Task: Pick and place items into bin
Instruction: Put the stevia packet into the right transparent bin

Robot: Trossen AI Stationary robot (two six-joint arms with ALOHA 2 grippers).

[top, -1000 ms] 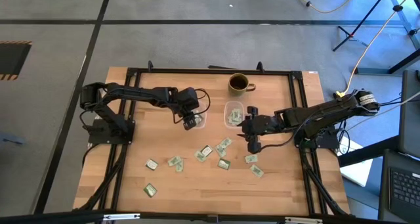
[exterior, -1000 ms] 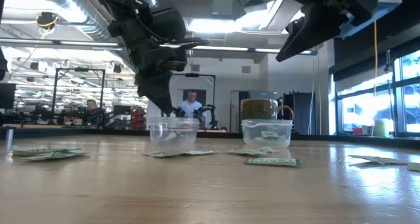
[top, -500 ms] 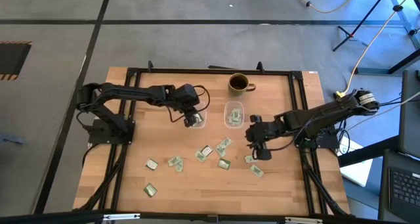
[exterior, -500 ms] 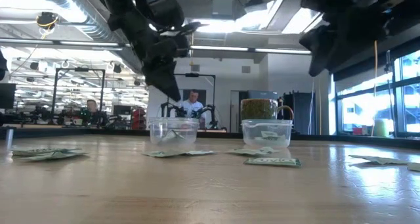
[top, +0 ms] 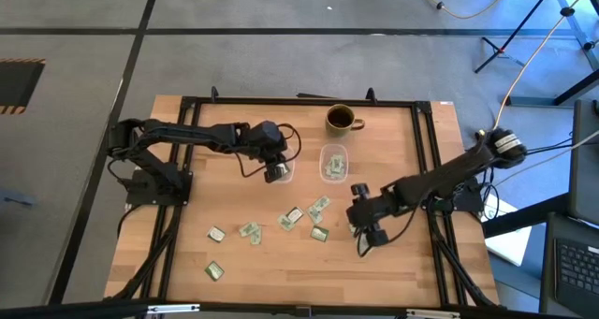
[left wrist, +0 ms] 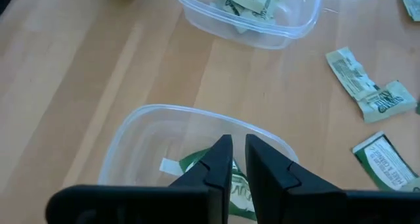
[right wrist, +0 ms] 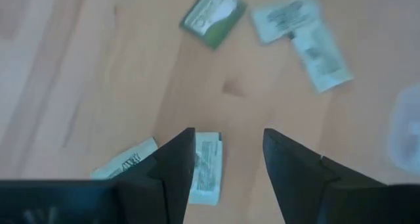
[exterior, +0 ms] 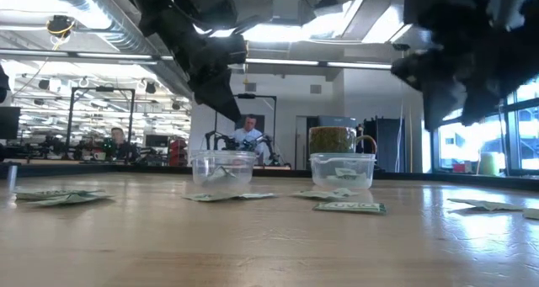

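Note:
Several small pale green and white packets (top: 292, 216) lie flat and scattered on the wooden table. My left gripper (left wrist: 237, 159) hangs over the left clear tub (top: 281, 168). Only a narrow gap shows between its fingers. A green packet (left wrist: 197, 168) lies on the tub's floor below them. My right gripper (right wrist: 226, 152) is partly open above the table, near its right and near side (top: 368, 241). One white packet (right wrist: 205, 168) lies on the wood below, between its fingers. The right clear tub (top: 333, 163) holds some packets.
A brown mug (top: 342, 120) stands behind the two tubs near the far edge. Further packets (right wrist: 213, 14) lie ahead of my right gripper, and others sit toward the near left (top: 214, 271). A black frame (top: 187, 102) borders the table. A person (exterior: 245, 135) sits in the room beyond.
My right gripper has travelled from beside the right tub toward the table's near edge and now hangs over the packets there. My left gripper has risen out of the left tub and stays over it.

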